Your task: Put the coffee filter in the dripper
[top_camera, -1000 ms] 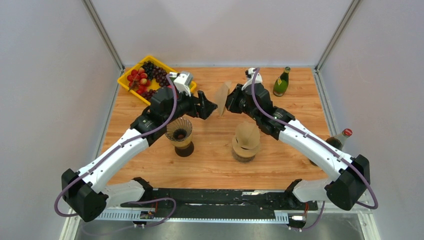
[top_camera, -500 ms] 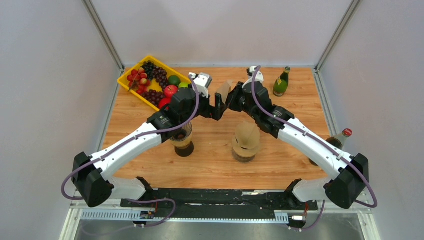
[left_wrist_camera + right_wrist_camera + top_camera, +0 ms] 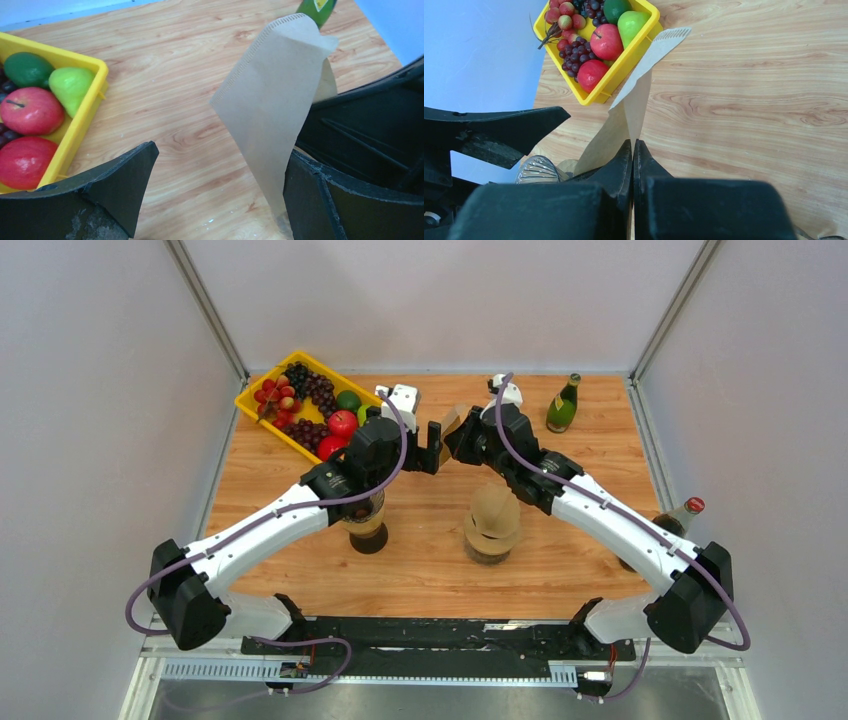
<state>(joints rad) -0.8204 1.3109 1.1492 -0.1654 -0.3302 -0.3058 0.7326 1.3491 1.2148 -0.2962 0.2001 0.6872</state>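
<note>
My right gripper (image 3: 463, 436) is shut on a brown paper coffee filter (image 3: 450, 422) and holds it upright above the table; the shut jaws (image 3: 632, 146) pinch the lower corner of the filter (image 3: 630, 107). My left gripper (image 3: 435, 434) is open. In the left wrist view its jaws (image 3: 220, 192) stand on either side of the filter (image 3: 272, 97), which is close to the right finger and not gripped. The glass dripper (image 3: 361, 508) stands on a dark server under the left arm, partly hidden; its ribbed rim shows in the right wrist view (image 3: 537, 170).
A stack of brown filters (image 3: 494, 518) sits on a holder at the table's middle. A yellow fruit tray (image 3: 250, 402) is at the back left. A green bottle (image 3: 562, 405) stands at the back right, and a red-capped bottle (image 3: 682, 515) at the right edge.
The left gripper has turned, with its open jaws around the filter. The right gripper has stayed almost in place with the filter still in it.
</note>
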